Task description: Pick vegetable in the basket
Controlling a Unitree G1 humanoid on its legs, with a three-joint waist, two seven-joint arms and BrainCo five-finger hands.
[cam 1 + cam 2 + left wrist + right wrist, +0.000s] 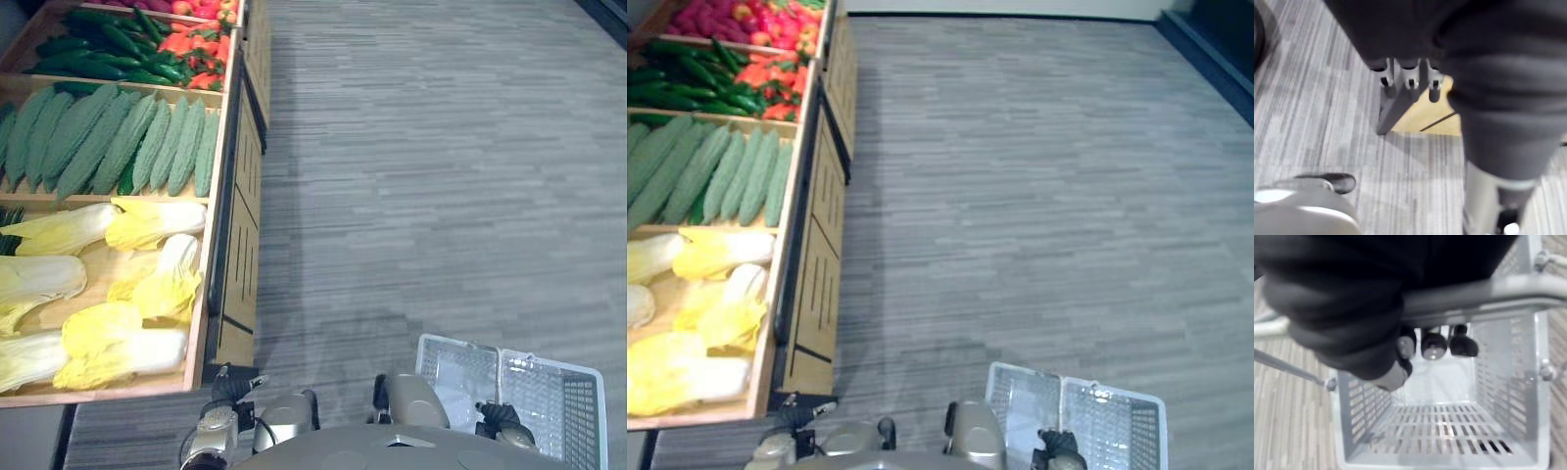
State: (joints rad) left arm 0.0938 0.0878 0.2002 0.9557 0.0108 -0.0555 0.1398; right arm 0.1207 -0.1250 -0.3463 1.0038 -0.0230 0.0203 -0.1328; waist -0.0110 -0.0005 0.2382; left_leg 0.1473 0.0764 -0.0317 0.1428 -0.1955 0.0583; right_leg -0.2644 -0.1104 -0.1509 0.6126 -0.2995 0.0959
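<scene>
Right hand, low at right: fingers are curled round grey handle of white basket. Left hand, low at left: fingers are hung relaxed, nothing is gripped. Wooden stand is seen at left, well apart from basket: pale cabbages are laid in nearest compartment, then ridged green gourds, cucumbers and red peppers farthest.

A white basket is seen low at the right over the grey floor, with the right robot hand set on its handle, while cabbages, gourds, cucumbers and peppers are laid out in a wooden shelf at the left.
</scene>
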